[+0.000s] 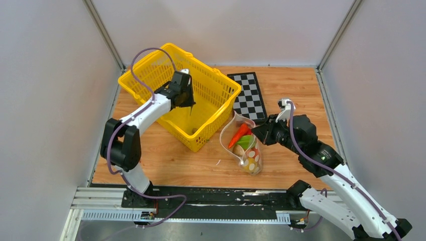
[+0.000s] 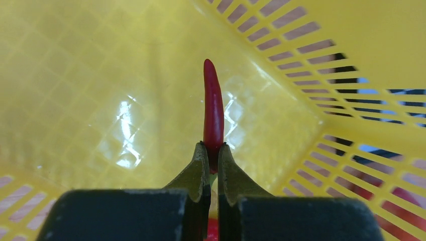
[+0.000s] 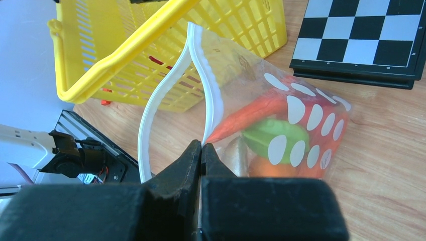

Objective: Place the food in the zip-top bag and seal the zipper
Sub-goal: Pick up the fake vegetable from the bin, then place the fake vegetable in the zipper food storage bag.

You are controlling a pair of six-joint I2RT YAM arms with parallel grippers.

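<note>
The left tool [image 2: 211, 150] pinches the red chili [image 2: 213, 108] inside the basket [image 2: 75, 75]. The right tool [image 3: 201, 150] pinches the zipper [image 3: 166, 85], holding the zip-top bag [image 3: 301, 115] agape on the worktop [image 1: 171, 160]. The carrot [image 3: 251, 113] and pepper [image 3: 274, 133] are bagged; sealing remains.

A yellow plastic mesh basket [image 1: 221, 100] stands on the far left part of a wooden table top [image 1: 301, 90], set at a diagonal to the table's edges. Its walls are an open grid of slots, and its rim is a thick band. A flat oblong board of black and white checks [image 1: 247, 95] lies on the wood just beside the basket's right corner; whether the two touch cannot be told. From the right wrist view, the board [image 3: 361, 35] has a thin black border and sits to the right of the basket's slotted wall [image 3: 241, 25]. Pale grey panels [image 1: 50, 75] enclose the table on three sides. A silver metal rail [image 1: 100, 201] with a black strip runs along the near edge.
</note>
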